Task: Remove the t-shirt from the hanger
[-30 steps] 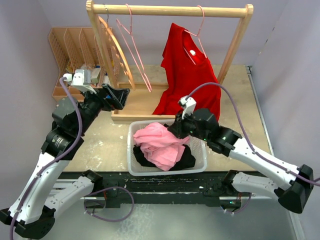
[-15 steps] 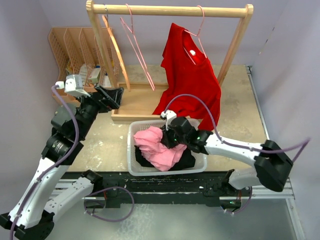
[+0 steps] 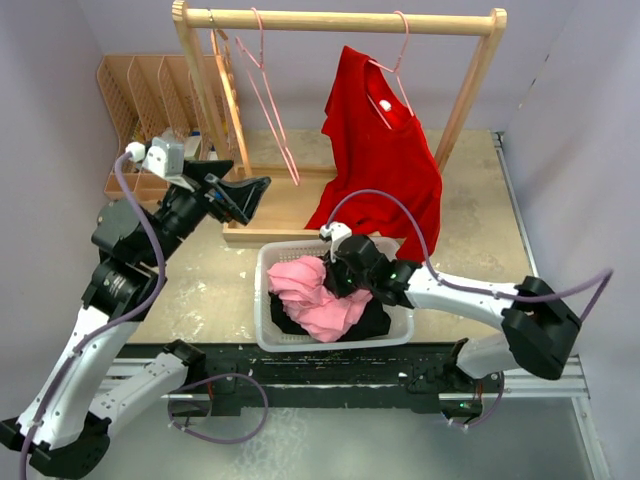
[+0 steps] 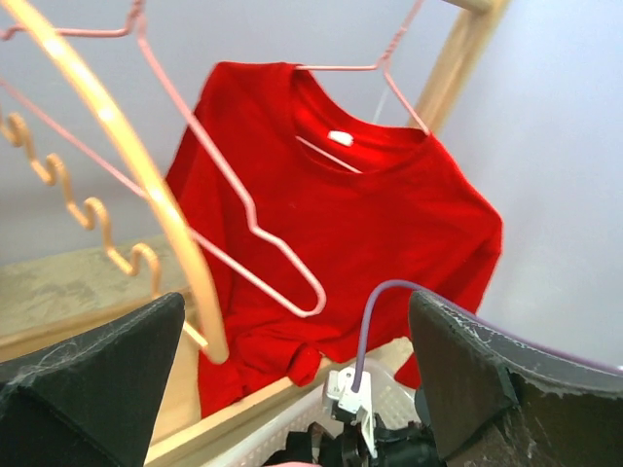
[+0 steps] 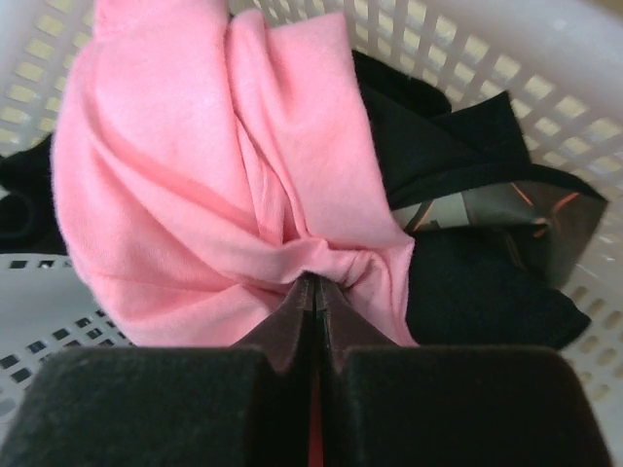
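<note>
In the white laundry basket (image 3: pixel 264 300), the right gripper (image 5: pixel 313 284) pinches pink cloth (image 5: pixel 195 175) while the red t-shirt (image 3: pixel 375 150) hangs on its hanger (image 3: pixel 401 62).

The right gripper's fingers (image 5: pixel 292 316) are pressed together with no gap showing, and a fold of the pink cloth bunches up right at their tips; black clothes (image 5: pixel 467 292) lie beside and under the pink heap. The left gripper (image 3: pixel 250 198) is raised beside the rack with its jaws spread wide, holding and touching nothing (its wrist camera looks between the fingers at the shirt). The red t-shirt hangs on the pink wire hanger hooked over the wooden rail (image 3: pixel 340 20) near the rail's right end. It hangs crookedly, and its hem falls behind the far rim of the basket.
</note>
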